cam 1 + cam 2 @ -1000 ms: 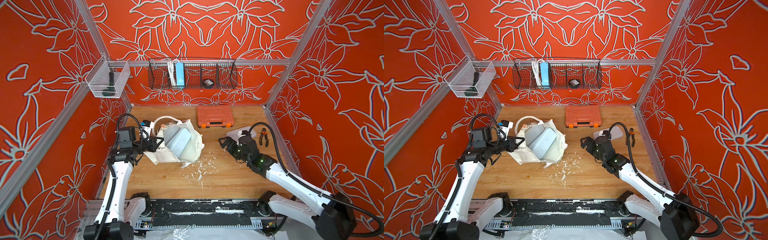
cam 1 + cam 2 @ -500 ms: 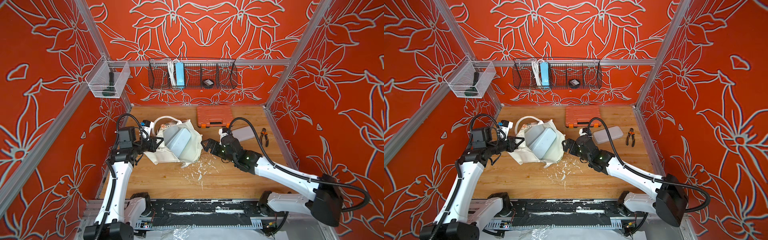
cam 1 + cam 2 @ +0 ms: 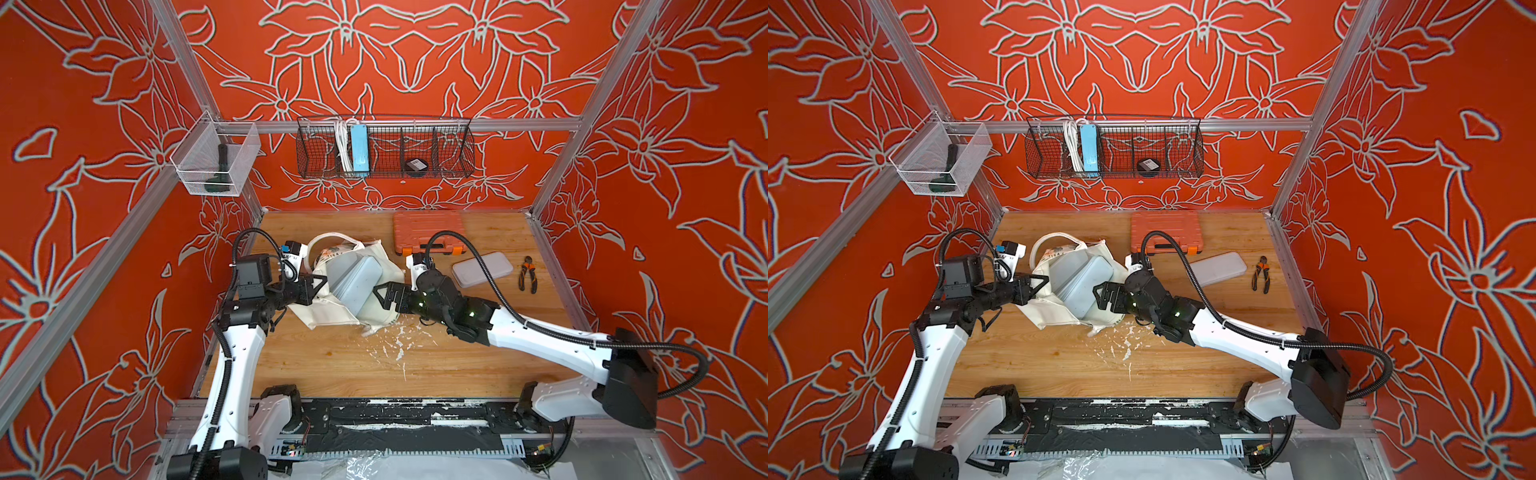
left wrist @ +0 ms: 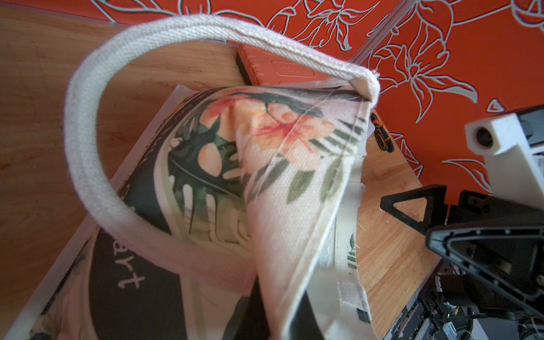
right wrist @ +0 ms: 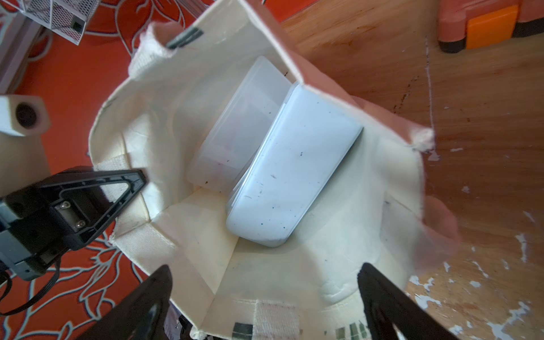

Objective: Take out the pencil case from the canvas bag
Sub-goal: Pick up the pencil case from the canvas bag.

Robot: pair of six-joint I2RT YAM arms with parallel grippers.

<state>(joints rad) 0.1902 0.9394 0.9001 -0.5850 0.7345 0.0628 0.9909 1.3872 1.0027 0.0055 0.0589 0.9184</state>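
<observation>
The cream canvas bag (image 3: pixel 332 311) (image 3: pixel 1050 311) stands open at mid-left on the wooden table, its flower print (image 4: pixel 265 129) facing my left wrist. My left gripper (image 3: pixel 313 286) (image 3: pixel 1038 284) (image 4: pixel 279 318) is shut on the bag's rim at a handle. Inside leans a pale blue-grey pencil case (image 3: pixel 357 282) (image 3: pixel 1088 286) (image 5: pixel 294 176), with a translucent case (image 5: pixel 244 123) behind it. My right gripper (image 3: pixel 382 303) (image 3: pixel 1100 297) (image 5: pixel 263 273) is open at the bag's mouth, above the near rim, a little short of the pencil case and holding nothing.
A second pale grey case (image 3: pixel 482 269) lies flat to the right of the bag, with pliers (image 3: pixel 528 274) beyond it. An orange tool case (image 3: pixel 428 232) sits at the back. A wire basket (image 3: pixel 384 147) and a clear bin (image 3: pixel 214 162) hang on the walls.
My right arm has swung left from the right side of the table, uncovering the pale case lying there, and its open gripper now reaches the bag's mouth. The left arm and bag have stayed put.
</observation>
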